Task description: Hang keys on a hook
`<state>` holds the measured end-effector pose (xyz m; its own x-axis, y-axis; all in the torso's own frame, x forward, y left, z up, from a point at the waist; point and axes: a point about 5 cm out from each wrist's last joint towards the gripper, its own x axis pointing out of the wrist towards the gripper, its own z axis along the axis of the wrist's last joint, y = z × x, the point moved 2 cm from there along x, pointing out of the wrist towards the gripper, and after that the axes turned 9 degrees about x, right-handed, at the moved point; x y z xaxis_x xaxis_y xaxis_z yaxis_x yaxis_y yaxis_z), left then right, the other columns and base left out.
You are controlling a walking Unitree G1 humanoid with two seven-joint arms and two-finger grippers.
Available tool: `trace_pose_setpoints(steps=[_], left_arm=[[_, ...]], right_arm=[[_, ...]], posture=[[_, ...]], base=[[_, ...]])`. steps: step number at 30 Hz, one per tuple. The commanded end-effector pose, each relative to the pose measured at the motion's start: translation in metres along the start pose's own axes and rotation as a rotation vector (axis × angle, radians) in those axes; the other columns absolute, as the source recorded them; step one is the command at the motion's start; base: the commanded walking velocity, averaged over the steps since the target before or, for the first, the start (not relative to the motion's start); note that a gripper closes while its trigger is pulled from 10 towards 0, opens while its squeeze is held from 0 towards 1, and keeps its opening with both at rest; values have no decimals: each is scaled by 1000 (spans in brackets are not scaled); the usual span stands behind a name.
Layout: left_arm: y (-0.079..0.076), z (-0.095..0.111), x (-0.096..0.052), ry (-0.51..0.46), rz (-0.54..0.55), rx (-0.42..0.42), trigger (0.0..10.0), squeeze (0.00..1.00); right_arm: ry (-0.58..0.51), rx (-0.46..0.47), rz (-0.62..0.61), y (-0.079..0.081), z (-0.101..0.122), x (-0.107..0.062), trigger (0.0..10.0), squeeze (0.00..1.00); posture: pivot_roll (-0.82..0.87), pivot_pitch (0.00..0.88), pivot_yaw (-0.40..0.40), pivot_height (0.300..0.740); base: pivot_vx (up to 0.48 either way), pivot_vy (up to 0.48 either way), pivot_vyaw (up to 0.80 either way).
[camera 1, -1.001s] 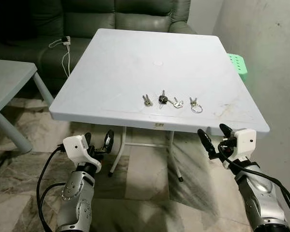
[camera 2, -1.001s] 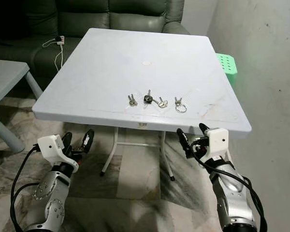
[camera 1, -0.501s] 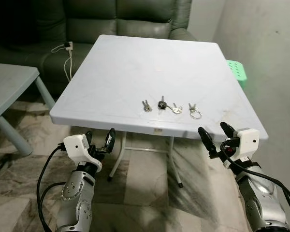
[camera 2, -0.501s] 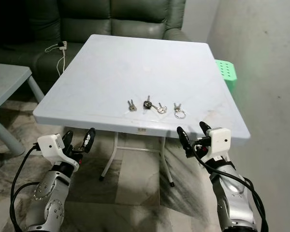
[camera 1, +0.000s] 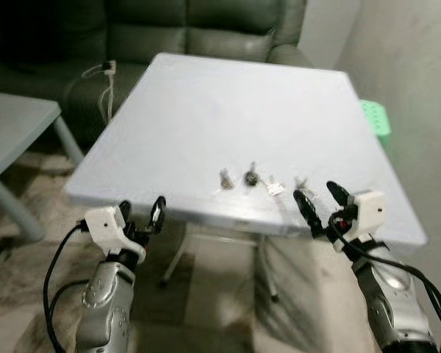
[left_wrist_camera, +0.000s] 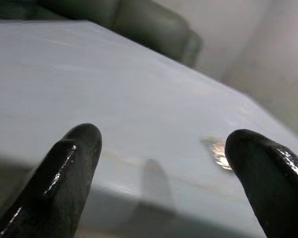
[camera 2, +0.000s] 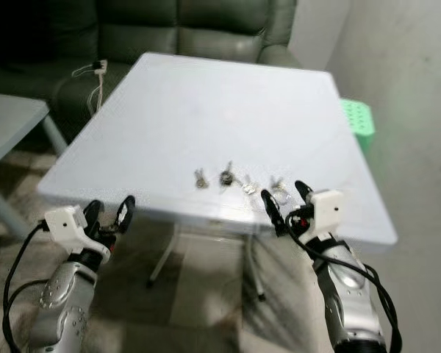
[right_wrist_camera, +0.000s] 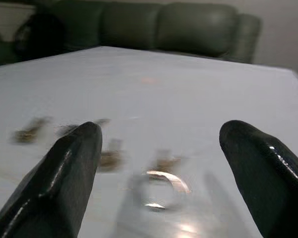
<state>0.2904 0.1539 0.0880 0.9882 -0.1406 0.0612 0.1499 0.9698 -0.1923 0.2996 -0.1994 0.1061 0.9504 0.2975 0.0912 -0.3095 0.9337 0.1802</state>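
The keys lie in a blurred row on the tabletop, just ahead of the right tool, whose 2 fingers stand apart over the near edge. A key ring sits below and ahead of those fingers. The left tool, fingers also apart, hangs by the edge, well left of the keys. A sofa stands beyond.

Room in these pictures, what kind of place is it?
Probably a home living room: a dark green sofa behind a white folding table, a second low table beside it, and a marble-patterned floor.
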Motion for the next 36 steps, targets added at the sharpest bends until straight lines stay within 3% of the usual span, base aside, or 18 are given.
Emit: trace_pose_setpoints(steps=[1, 13, 15, 18, 20, 28, 36], left_arm=[[7, 3, -1, 11, 27, 31, 10000, 0], [-3, 2, -3, 12, -7, 79, 10000, 0], [-14, 3, -6, 4, -62, 98, 10000, 0], [-17, 4, -7, 4, -74, 102, 10000, 0], [-28, 6, -9, -3, -112, 110, 10000, 0], [-43, 6, -16, 3, -164, 117, 10000, 0], [-45, 9, -20, 5, -171, 116, 10000, 0]], right_arm=[[-2, 7, 14, 3, 2, 3, 10000, 0], [23, -31, 25, 0, 2, 2, 10000, 0], [37, -69, 55, -1, 5, 5, 10000, 0], [42, -78, 63, -1, 6, 7, 10000, 0], [49, -105, 97, -3, 10, 18, 10000, 0], [69, -123, 187, 9, 12, 48, 10000, 0], [97, -112, 292, 28, 7, 65, 10000, 0]], posture=[[16, 46, -92, 740], [13, 61, -101, 740], [10, 73, -106, 740], [10, 80, -110, 740], [12, 97, -115, 740], [27, 120, -118, 740], [49, 136, -120, 740]], base=[[270, 0, 0], [45, 0, 0], [0, 0, 0], [0, 0, 0], [0, 0, 0], [0, 0, 0], [0, 0, 0]])
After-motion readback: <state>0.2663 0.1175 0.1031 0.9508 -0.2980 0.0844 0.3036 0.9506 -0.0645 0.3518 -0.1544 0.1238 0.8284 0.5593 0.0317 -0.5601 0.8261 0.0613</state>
